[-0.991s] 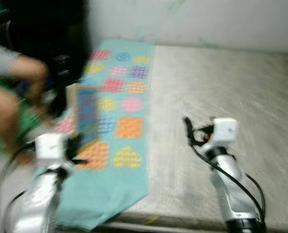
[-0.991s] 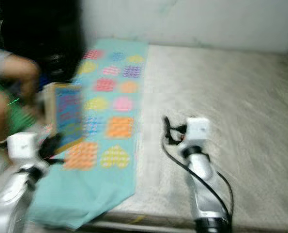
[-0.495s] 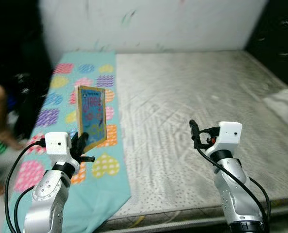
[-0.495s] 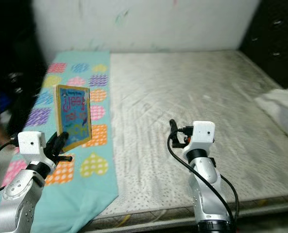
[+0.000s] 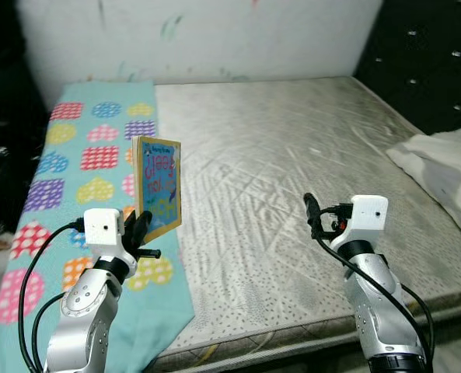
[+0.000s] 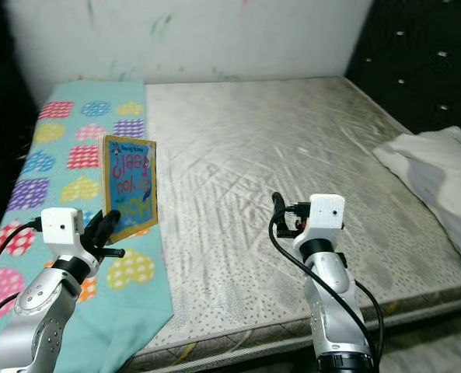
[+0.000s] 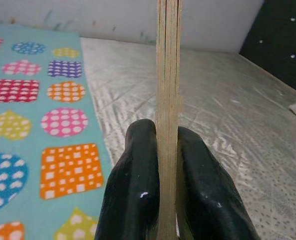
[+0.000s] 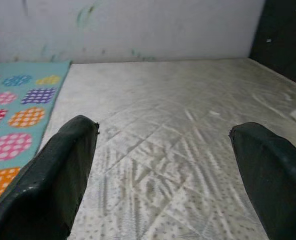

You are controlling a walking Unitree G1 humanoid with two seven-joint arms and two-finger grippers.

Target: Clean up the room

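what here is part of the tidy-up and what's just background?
In the job:
- book, held upright in the left gripper, fingers shut on its lower edge
- right gripper, open, holding nothing

Lying about:
- bare mattress
- patterned teal sheet along its left side
- white cloth at its right edge

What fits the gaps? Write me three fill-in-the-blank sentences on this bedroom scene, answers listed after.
1. The left claw is shut on an upright children's ____.
2. The right claw hovers over the bare mattress with its fingers ____.
3. The teal sheet with coloured hearts and circles covers the mattress strip on the robot's ____ side.
4. A crumpled white cloth lies at the mattress edge on the robot's ____ side.

Missing words: book; open; left; right
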